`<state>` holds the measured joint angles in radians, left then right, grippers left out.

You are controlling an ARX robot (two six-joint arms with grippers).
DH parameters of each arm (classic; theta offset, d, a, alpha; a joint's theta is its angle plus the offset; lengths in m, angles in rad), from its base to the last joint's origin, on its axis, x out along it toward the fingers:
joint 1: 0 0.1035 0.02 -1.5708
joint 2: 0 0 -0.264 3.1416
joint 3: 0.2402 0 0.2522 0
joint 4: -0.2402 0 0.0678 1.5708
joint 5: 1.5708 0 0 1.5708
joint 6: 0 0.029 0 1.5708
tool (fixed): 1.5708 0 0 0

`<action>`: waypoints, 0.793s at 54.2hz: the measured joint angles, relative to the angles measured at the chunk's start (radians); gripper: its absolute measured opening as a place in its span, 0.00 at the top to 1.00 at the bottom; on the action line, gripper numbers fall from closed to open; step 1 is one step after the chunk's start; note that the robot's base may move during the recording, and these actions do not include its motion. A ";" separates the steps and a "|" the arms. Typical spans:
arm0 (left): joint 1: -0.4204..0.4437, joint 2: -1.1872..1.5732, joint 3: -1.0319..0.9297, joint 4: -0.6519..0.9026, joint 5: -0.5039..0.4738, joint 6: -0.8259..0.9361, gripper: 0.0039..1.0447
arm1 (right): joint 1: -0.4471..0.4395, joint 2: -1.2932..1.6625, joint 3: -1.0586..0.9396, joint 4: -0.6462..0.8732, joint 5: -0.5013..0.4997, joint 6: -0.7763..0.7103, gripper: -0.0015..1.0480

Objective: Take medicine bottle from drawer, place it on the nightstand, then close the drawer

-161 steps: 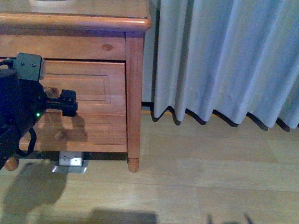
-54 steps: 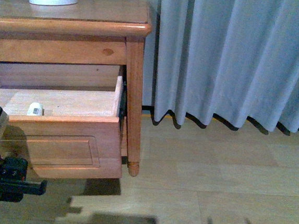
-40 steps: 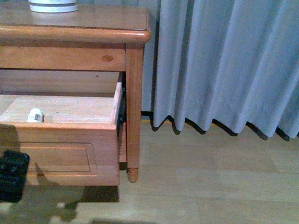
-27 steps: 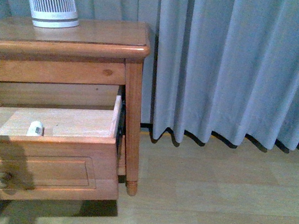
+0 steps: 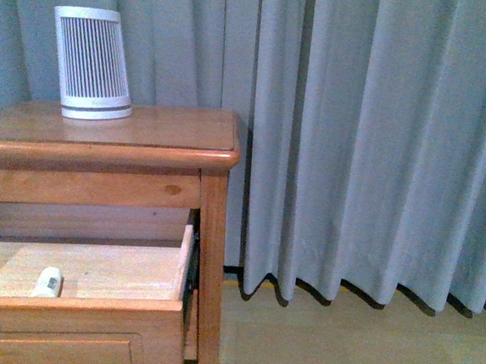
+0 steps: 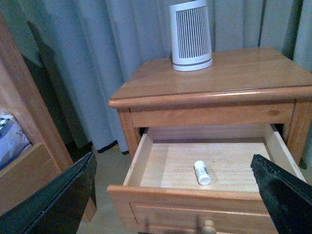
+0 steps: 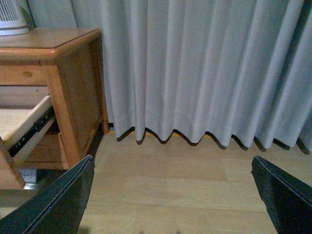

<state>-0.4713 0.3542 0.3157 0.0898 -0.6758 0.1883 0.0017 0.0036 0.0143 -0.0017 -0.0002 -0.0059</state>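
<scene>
Nearest in the left wrist view, the left hand point(image 6: 172, 156) is released, its two dark fingers point(image 6: 58, 204) spread wide at the lower corners with nothing between them. The right hand point(image 7: 172, 157) is spread the same way in its own view, its fingers point(image 7: 53, 204) framing bare wooden floor point(image 7: 185, 195). Both hands show only in the wrist views. Beyond the left hand, the drawer point(image 6: 139, 158) stands pulled out, its round knob point(image 6: 208, 226) facing the camera. The medicine bottle point(image 6: 202, 172) lies on its side on the pale drawer floor, near the middle and apart from the walls. The front view catches the bottle point(image 5: 49, 282) only as a small white shape just behind the drawer's front panel point(image 5: 69, 320). The right wrist view sees the drawer only edge-on, with its dark slide rail point(image 7: 34, 129), and the bottle is hidden there. Above the drawer is the tabletop of the nightstand point(image 6: 243, 68), where a white ribbed device point(image 6: 190, 35) stands upright toward the back. The front view shows the device point(image 5: 92, 64) toward the left of the nightstand point(image 5: 145, 131). Only the left wrist view shows another piece of wooden furniture point(image 6: 24, 122) well to one side. Farthest back, a grey-blue curtain point(image 5: 374, 142) hangs in folds to the floor.
</scene>
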 joint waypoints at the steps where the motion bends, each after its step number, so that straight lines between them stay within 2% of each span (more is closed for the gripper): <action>1: -0.009 -0.023 -0.009 -0.016 -0.006 -0.006 0.06 | 0.000 0.000 0.000 0.000 0.000 0.000 0.07; 7: -0.002 -0.088 -0.050 -0.046 0.004 -0.031 0.07 | 0.000 0.000 0.000 0.000 0.000 0.000 0.07; 13: 0.160 -0.183 -0.133 -0.097 0.345 -0.130 0.26 | 0.000 0.000 0.000 0.000 0.000 0.000 0.07; 21: 0.397 -0.272 -0.230 -0.099 0.636 -0.165 0.50 | 0.000 0.000 0.000 0.000 0.000 0.000 0.07; 25: 0.457 -0.284 -0.243 -0.099 0.658 -0.175 0.64 | 0.000 0.000 0.000 0.000 0.000 0.000 0.07; 36: 0.465 -0.303 -0.257 -0.098 0.673 -0.180 0.98 | 0.000 0.000 0.000 0.000 0.000 0.000 0.07; 43: 0.465 -0.333 -0.285 -0.094 0.674 -0.183 0.97 | 0.000 0.000 0.000 0.000 0.000 0.000 0.07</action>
<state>-0.0059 0.0216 0.0307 -0.0040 -0.0021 0.0055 0.0017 0.0036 0.0143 -0.0017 -0.0002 -0.0055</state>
